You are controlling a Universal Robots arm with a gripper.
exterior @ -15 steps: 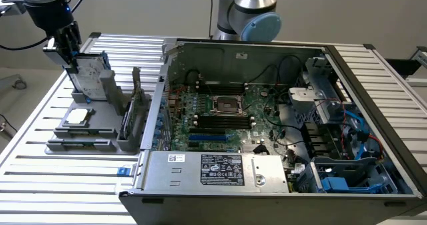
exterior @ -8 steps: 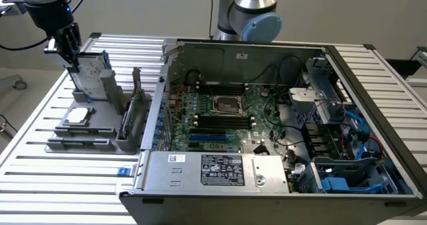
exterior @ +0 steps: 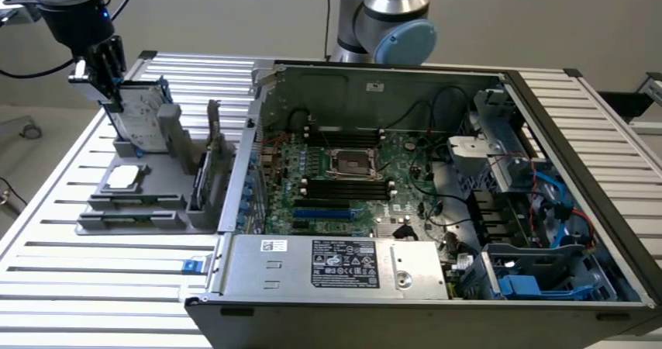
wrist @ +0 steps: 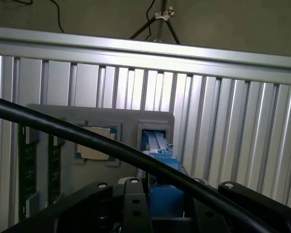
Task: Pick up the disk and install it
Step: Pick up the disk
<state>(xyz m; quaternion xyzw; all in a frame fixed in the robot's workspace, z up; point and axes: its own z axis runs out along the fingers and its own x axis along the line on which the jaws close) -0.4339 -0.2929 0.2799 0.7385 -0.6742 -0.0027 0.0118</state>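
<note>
Disk [exterior: 145, 116] [wrist: 157, 145] stands on edge in the grey holder [exterior: 135, 202] at the far left of the slatted surface [exterior: 62, 271]. Above it, the tool [exterior: 101, 81] [wrist: 162, 196] sits at the disk's top edge, blue carrier between its two sides. It clamps the disk. A square chip [exterior: 124, 177] [wrist: 94, 143] lies nearer in the holder. An open computer case [exterior: 310, 264] stands to the right.

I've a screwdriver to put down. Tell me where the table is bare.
Bare slats of the table: at the exterior view's lower left, between the grey holder and the table's edge; and at the view's right, past the computer case. Crowded: the holder, where the disk stands, and inside the case.
</note>
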